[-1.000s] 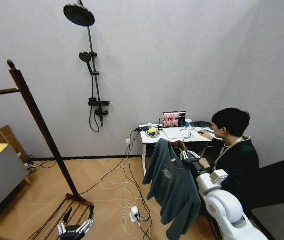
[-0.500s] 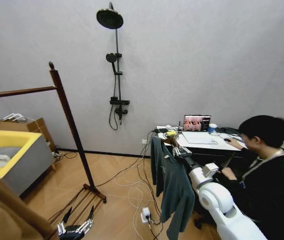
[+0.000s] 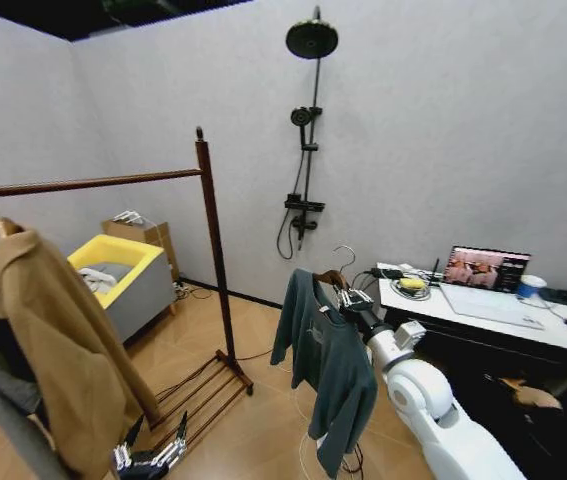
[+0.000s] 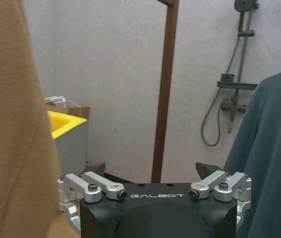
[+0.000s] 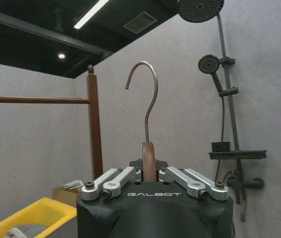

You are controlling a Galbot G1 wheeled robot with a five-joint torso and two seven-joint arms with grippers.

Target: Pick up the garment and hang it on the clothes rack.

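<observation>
Right gripper (image 5: 149, 174) clamped on the neck of the wooden hanger (image 5: 148, 159), metal hook (image 5: 145, 96) sticking straight up above it. Held out in front of the robot, off to the right of the clothes rack (image 3: 210, 250) and well apart from it. Garment (image 3: 328, 370), dark teal, draped off the hanger and hanging free in the air, not touching the floor. Rack rod (image 3: 83, 184) running off toward the left, with a tan coat (image 3: 58, 345) already on it. Left gripper (image 3: 150, 460) parked low near the rack's slatted base, fingers spread, nothing in them. Yellow bin (image 3: 123, 270) behind the rack, black shower pole (image 3: 308, 140) on the wall.
</observation>
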